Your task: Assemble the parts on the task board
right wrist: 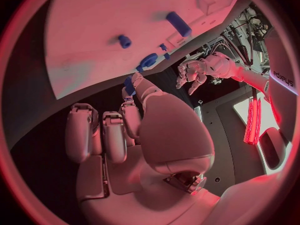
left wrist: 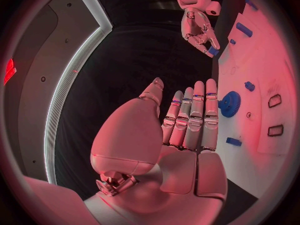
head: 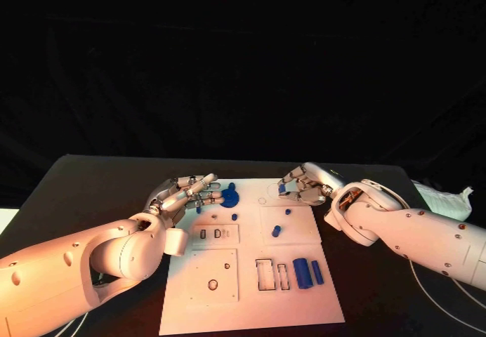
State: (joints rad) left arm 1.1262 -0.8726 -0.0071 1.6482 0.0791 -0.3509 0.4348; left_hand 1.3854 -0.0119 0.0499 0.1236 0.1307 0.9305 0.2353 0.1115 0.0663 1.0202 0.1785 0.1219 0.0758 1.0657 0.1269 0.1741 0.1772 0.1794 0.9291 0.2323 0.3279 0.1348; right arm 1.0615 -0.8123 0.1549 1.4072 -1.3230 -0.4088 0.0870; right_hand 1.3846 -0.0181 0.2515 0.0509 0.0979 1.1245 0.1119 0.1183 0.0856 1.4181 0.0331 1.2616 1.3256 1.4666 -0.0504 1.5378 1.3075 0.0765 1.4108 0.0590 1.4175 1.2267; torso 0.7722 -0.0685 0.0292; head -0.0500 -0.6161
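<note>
Nearest the robot, at the 5 o'clock part of the task board (head: 203, 309), two blue cylinders (head: 307, 271) are lying beside empty rectangular slots (head: 270, 274), waiting to be seated. Farther up, toward the centre, a smaller blue peg (head: 275, 230) is lying loose. At about 10 o'clock the left hand (head: 187, 195) is hovering with fingers stretched out side by side, holding nothing, its fingertips (left wrist: 211, 87) near the blue gear (left wrist: 229, 104). At the far edge, near 1 o'clock, the right hand (head: 306, 184) is pinching a small blue part (head: 282, 188). To my judgement, it should be lowering that part squarely over its seat, keeping the pinch firm until it is bottoming out, while the left hand is staying clear.
</note>
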